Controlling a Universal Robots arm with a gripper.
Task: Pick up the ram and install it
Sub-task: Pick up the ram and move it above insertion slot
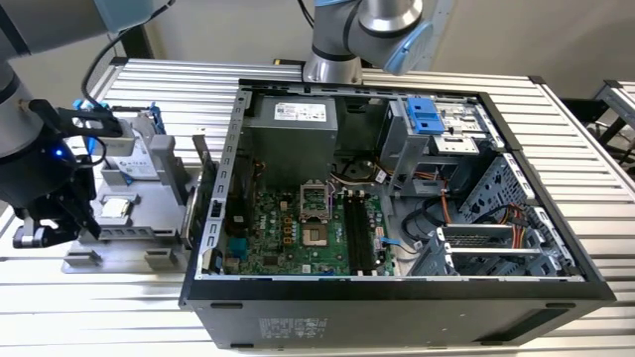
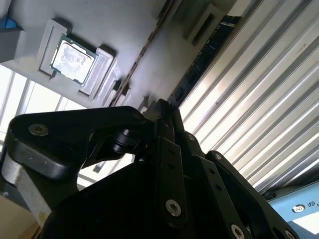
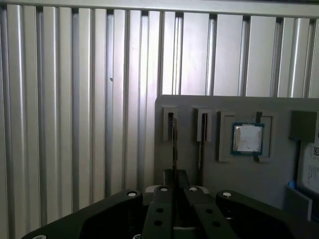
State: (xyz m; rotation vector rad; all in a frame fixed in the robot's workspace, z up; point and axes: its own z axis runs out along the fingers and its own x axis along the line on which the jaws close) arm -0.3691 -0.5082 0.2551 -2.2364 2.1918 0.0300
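The ram [image 3: 174,144] shows edge-on in the first wrist view as a thin dark strip. It runs from a slot at the near rim of the grey holder [image 3: 279,174] back into my gripper [image 3: 174,174]. In the second wrist view the ram [image 2: 209,50] is a long dark stick lying along the holder's edge. There my gripper [image 2: 164,109] has its fingers pressed together on the near end. In the exterior view the gripper [image 1: 40,234] hangs low at the holder's [image 1: 149,216] left side, away from the open computer case [image 1: 397,294].
The holder also carries a square silver processor [image 3: 246,138] [image 1: 116,207] and a blue-handled drive [image 1: 134,160]. Inside the case, the green motherboard has long black memory slots [image 1: 359,230]. Ribbed aluminium table [image 3: 75,124] lies all around.
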